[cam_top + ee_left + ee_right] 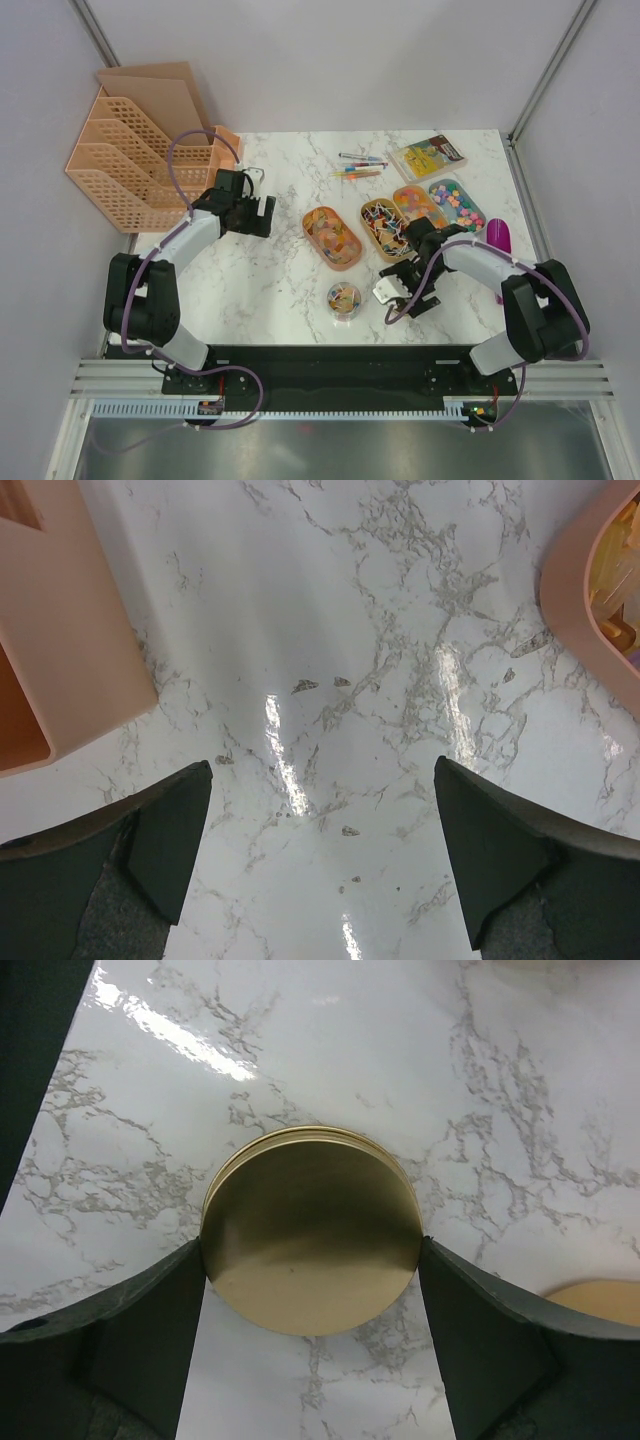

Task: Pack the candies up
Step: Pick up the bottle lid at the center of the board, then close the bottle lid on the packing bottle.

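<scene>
**A:** How far along is the packing?

**B:** Partway, I'd judge. Some candies (343, 294) already sit in the small round tin (343, 314) on the worktop (270, 290), near my bases. It has no cover on it. Far more lie in the four trays (306, 228) behind it, one sort to each.

**A:** And what are you holding?

**B:** My right fingers (150, 1310) are clamped on a gold lid (310, 1230), one pad touching each side of its rim. It is just to the right of the tin, not over it. From the wrist camera I can't tell for sure whether the lid has left the marble or lies flat on it.

**A:** The left side?

**B:** My left fingers (160, 830) stand wide apart with nothing between them. They hover over bare marble between the peach rack (60, 630) and the nearest tray, well apart from the tin.

**A:** So what's left?

**B:** As I read it, the lid has to come across and seat on the tin. Whether the tin wants more sweets first, I couldn't say from here. It looks fairly full from above.
</scene>
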Available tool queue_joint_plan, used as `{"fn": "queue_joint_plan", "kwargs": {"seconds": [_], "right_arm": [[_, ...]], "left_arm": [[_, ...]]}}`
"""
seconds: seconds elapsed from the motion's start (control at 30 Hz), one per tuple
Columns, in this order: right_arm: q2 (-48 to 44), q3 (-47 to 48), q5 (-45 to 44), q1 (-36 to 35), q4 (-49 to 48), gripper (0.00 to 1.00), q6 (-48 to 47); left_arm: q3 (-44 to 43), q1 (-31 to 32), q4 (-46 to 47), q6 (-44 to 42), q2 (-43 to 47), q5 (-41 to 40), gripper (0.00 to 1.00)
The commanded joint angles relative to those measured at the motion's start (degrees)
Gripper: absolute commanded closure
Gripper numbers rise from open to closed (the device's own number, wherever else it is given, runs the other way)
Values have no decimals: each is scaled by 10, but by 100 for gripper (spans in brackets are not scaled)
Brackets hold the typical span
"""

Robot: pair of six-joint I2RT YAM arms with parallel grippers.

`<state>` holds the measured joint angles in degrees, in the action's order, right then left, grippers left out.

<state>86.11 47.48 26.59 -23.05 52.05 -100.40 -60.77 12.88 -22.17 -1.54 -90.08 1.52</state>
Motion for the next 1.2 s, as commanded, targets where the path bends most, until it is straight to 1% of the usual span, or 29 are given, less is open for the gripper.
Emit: {"fn": "queue_joint_plan", "kwargs": {"seconds": [0.0, 0.13, 0.2, 0.23, 0.27, 0.33, 0.37, 0.47, 0.67, 0.77, 1.17], "right_arm": [[-28, 50, 15, -2, 23, 15, 43], [-60, 127, 43, -6, 81, 14, 71], [-62, 178, 47, -29, 99, 13, 99], [-56, 194, 45, -40, 110, 12, 111], [-50, 223, 38, -66, 112, 12, 141], [-28, 247, 35, -94, 111, 12, 168], [-19, 269, 33, -118, 111, 12, 179], [15, 297, 22, -167, 106, 12, 216], [67, 299, 7, -240, 90, 13, 251], [82, 296, -7, -262, 80, 14, 267], [118, 295, -37, -279, 40, 14, 295]], "left_arm": [[-4, -1, 17, -14, 11, -2, 1], [4, 0, 24, -23, 19, -9, 0], [14, -1, 35, -37, 27, -13, 0], [19, -3, 40, -43, 29, -31, 0], [27, -6, 46, -54, 34, -36, 0], [32, -15, 56, -62, 38, -42, 0], [36, -19, 57, -65, 40, -42, 0], [47, -32, 58, -63, 49, -40, 0], [72, -37, 66, -65, 97, -42, 0], [79, -39, 66, -64, 117, -41, 0], [106, -44, 64, -44, 158, -22, 0]]}}
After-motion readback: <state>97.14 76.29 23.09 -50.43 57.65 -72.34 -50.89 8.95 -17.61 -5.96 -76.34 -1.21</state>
